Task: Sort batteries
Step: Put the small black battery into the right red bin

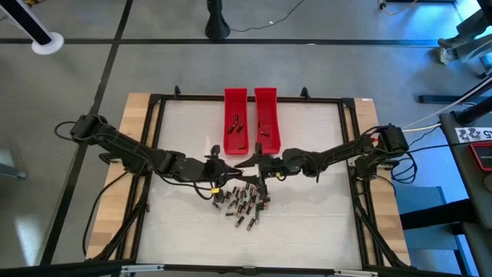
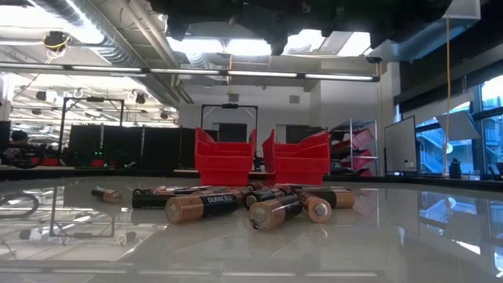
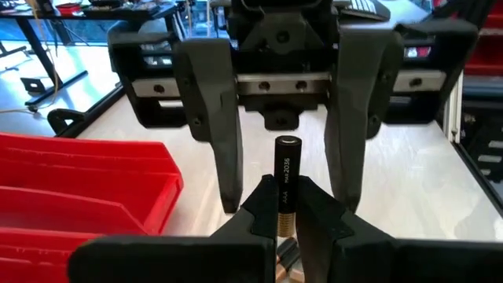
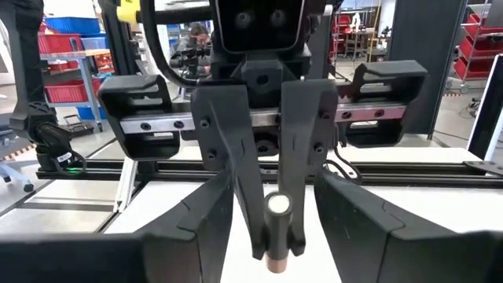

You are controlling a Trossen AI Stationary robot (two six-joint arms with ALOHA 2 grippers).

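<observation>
In the high view the two grippers meet over the middle of the bench, and the point where they meet is crowded and hard to make out. In the low view the left gripper's fingers are just in view at the top edge, and the right gripper's fingers are out of the frame.

The left gripper (image 3: 287, 228) is shown in its wrist view with its fingers closed on a single battery (image 3: 286, 185), which stands up between them with its metallic end away from the camera. Facing it, the right gripper (image 3: 287, 165) is seen with its fingers apart on either side of that battery, not touching it as far as can be told. In the right wrist view the same battery (image 4: 277, 228) is seen end-on between the left arm's closed fingers.

Two red trays (image 1: 251, 119) lie side by side at the far middle of the bench (image 1: 307, 231). A few small dark pieces are seen in each, too small to identify with certainty.

The remaining batteries (image 1: 242, 204) lie in a loose pile just near of the grippers; in the low view they are seen lying on their sides in front of the trays. Open bench surface is left to the left, right and near side of the pile, inside a dark frame along the edges.
</observation>
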